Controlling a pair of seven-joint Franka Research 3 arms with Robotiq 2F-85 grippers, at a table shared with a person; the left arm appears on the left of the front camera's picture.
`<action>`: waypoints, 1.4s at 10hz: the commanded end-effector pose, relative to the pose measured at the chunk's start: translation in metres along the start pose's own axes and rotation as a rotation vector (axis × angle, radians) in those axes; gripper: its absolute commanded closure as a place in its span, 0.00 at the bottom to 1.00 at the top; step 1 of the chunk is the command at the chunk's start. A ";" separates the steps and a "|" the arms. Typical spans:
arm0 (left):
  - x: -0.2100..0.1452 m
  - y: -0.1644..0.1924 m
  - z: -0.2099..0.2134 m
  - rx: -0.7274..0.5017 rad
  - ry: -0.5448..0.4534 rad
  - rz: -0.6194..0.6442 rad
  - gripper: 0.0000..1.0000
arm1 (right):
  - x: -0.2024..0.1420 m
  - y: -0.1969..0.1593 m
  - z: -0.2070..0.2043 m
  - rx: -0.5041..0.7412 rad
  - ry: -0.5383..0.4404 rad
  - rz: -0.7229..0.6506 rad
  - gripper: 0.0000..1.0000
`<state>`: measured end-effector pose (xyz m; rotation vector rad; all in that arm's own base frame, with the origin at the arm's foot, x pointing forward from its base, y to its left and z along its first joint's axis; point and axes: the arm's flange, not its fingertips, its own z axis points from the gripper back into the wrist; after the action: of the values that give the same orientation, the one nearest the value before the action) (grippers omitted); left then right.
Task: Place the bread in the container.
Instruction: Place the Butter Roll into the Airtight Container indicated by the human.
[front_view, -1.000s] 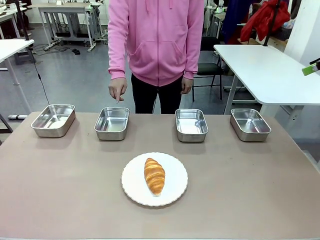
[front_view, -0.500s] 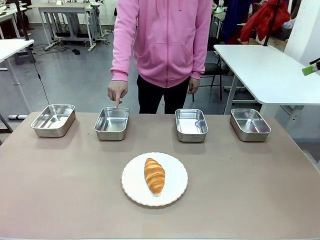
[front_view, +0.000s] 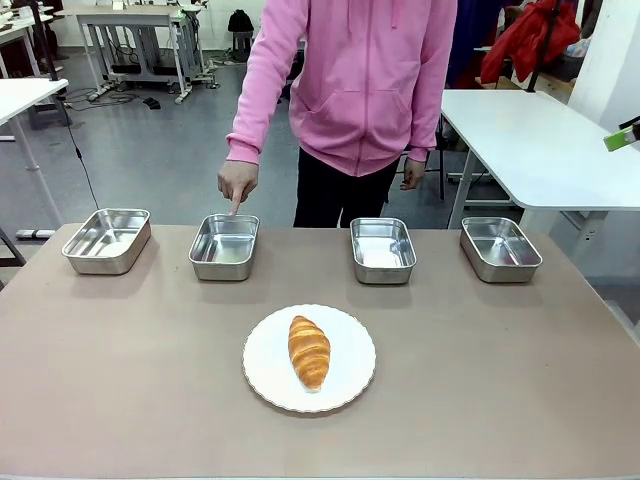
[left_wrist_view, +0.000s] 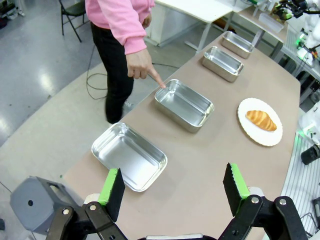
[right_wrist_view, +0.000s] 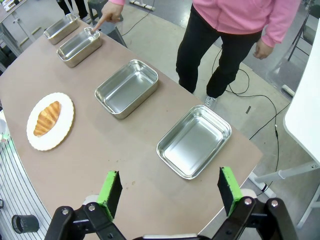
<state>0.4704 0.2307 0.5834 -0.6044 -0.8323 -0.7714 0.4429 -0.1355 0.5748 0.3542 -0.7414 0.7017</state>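
Taupe tabletop (bread at centre), grey floor beyond

The person is cut off above the shoulders by the top edge — whether the pointing hand touches the container is unclear.

Four shiny steel pans in a row on one surface: the far-left pan, the container, the third pan, the far-right pan; one white plate; one bread, a croissant; one person, two hands, the pointing hand and the hanging hand; two grippers, left gripper and right gripper, two green-padded fingers each
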 end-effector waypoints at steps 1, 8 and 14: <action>0.000 0.000 0.000 -0.001 -0.001 -0.007 0.00 | 0.002 0.000 -0.001 0.005 -0.013 0.003 0.00; 0.000 0.000 0.000 0.000 0.000 0.000 0.00 | 0.002 0.000 -0.001 0.005 -0.013 0.003 0.00; 0.078 -0.197 -0.151 0.185 0.276 0.121 0.00 | 0.002 0.000 -0.001 0.005 -0.013 0.003 0.00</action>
<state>0.4301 0.0143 0.6144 -0.4221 -0.6484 -0.7499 0.4429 -0.1346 0.5751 0.3525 -0.7393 0.7033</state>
